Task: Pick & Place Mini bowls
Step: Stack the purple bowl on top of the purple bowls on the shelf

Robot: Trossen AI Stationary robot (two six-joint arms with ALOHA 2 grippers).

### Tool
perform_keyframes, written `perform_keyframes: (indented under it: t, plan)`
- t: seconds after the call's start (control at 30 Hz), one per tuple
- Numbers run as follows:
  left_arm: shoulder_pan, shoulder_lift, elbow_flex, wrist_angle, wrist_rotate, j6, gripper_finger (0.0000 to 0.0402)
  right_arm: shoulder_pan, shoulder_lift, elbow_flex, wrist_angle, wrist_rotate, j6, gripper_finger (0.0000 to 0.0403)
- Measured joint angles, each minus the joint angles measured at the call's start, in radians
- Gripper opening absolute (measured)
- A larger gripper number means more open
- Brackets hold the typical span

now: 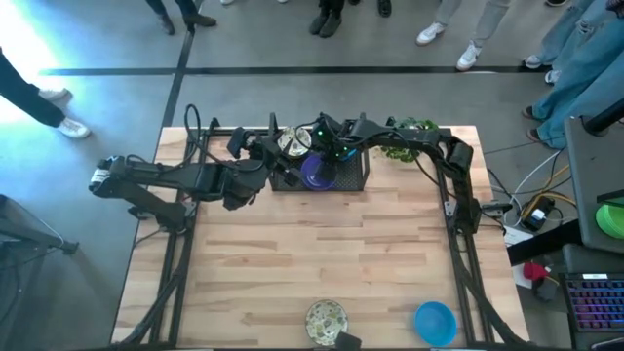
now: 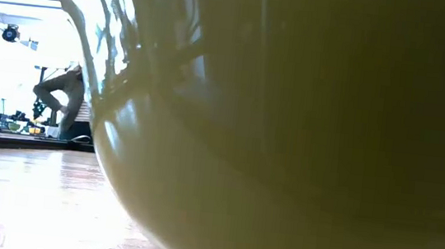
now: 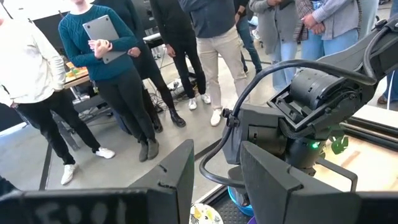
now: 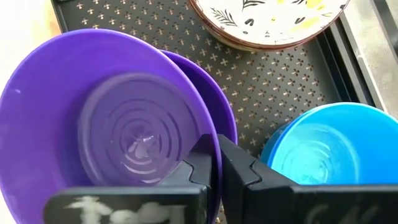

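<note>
At the far edge of the wooden surface, the black mesh tray holds stacked purple bowls, a blue bowl beside them and a speckled cream bowl farther back. The right gripper pinches the rim of the upper purple bowl, fingers pressed together on its wall. The left gripper hovers just beside the tray, fingers spread and empty, with the right arm crowding its front. Near the front edge sit another speckled bowl and another blue bowl. A green plant lies right of the tray. People stand beyond.

Purple bowl tilted atop second purple one, blue bowls beside, speckled cream bowl in tray, cream and blue bowls at table's near edge.
</note>
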Motion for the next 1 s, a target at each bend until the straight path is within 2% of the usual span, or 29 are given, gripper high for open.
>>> perform_keyframes:
  t: [0.13, 0.6, 0.8, 1.0]
  plan:
    - [0.0, 0.0, 0.0, 0.0, 0.0, 0.0, 0.0126, 0.0, 0.0, 0.0, 0.0, 0.0, -0.001, 0.0027]
    - [0.0, 0.0, 0.0, 0.0, 0.0, 0.0, 0.0126, 0.0, 0.0, 0.0, -0.001, 0.002, -0.006, 0.0138]
    - [0.0, 0.0, 0.0, 0.0, 0.0, 0.0, 0.0126, 0.0, -0.005, 0.044, -0.03, 0.002, -0.003, 0.0158]
    - [0.0, 0.0, 0.0, 0.0, 0.0, 0.0, 0.0126, 0.0, -0.006, 0.118, -0.121, 0.001, -0.01, 0.0161]
